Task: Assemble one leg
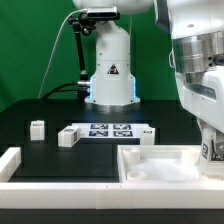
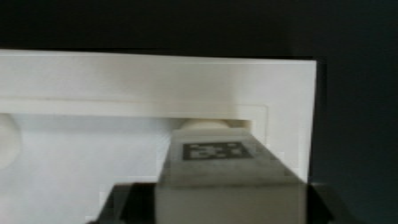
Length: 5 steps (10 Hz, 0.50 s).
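Leg [image 2: 217, 165] over panel [image 2: 107, 90]; marker board [image 1: 108, 131] exterior-only

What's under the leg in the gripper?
The panel, near one of its corners. The leg covers the spot directly beneath it, so whether it touches or sits in a recess can't be seen.

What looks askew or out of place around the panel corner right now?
Nothing stands out. The leg sits square in the hand, its tag edges parallel to the panel rim, over a corner recess. On the table, the spare leg beside the marker board lies on its side and the second spare leg stands upright.
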{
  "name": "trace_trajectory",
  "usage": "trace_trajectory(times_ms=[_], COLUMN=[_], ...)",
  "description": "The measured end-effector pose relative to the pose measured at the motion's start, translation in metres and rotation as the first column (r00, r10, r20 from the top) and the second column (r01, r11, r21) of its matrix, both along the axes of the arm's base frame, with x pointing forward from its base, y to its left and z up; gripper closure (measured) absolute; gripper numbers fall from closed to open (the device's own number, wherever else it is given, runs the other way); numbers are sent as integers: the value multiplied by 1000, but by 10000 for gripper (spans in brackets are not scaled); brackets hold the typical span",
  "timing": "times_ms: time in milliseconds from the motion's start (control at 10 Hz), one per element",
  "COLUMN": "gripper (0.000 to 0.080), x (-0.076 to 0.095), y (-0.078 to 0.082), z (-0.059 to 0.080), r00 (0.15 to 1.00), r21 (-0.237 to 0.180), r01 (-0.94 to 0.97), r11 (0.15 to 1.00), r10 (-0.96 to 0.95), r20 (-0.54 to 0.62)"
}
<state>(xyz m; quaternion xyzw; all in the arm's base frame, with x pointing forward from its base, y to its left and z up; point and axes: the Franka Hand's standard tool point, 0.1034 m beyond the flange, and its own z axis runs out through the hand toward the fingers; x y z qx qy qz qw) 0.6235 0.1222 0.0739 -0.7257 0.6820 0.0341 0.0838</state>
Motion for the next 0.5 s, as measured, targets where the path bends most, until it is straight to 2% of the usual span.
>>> trace_trajectory(times_ms=[100,200,300,400,500], gripper=[326,211,211,162,153], x=[0,0,-1,-1,-1], y=[0,1,2,3,5], z=[0,1,2,2,2], r00=[999,997,986,950,922], r21=[-3,-4,-4,-13,-9], r01=[-47,-82,-165,-313,-387], r11=[999,997,986,950,922], r10=[47,82,165,313,387], r20=[7,8,-4,3,-4])
